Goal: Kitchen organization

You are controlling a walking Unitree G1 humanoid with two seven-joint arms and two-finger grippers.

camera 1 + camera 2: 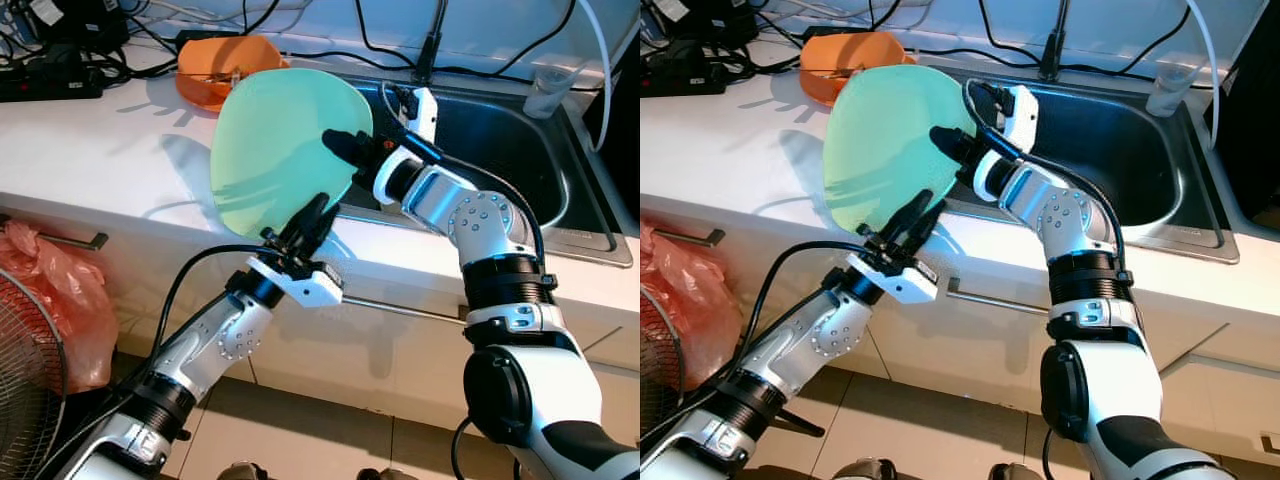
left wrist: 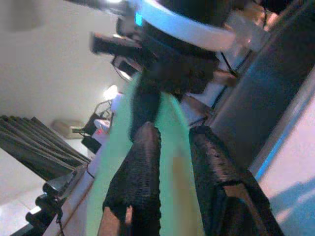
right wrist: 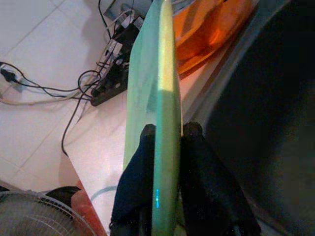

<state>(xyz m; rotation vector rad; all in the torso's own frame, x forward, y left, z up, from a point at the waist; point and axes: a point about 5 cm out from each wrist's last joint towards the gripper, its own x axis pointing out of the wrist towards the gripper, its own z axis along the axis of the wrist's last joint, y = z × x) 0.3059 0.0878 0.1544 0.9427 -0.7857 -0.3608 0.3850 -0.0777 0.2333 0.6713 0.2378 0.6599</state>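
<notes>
I am holding one green plate (image 1: 285, 150) upright above the counter (image 1: 90, 150) edge beside the sink (image 1: 500, 130), both grippers pinching its rim: left gripper (image 1: 315, 215) from below, right gripper (image 1: 345, 145) at the sink side. This looks like a handover. Next, one gripper should let go. One orange dish (image 1: 215, 65) is sitting behind.
</notes>
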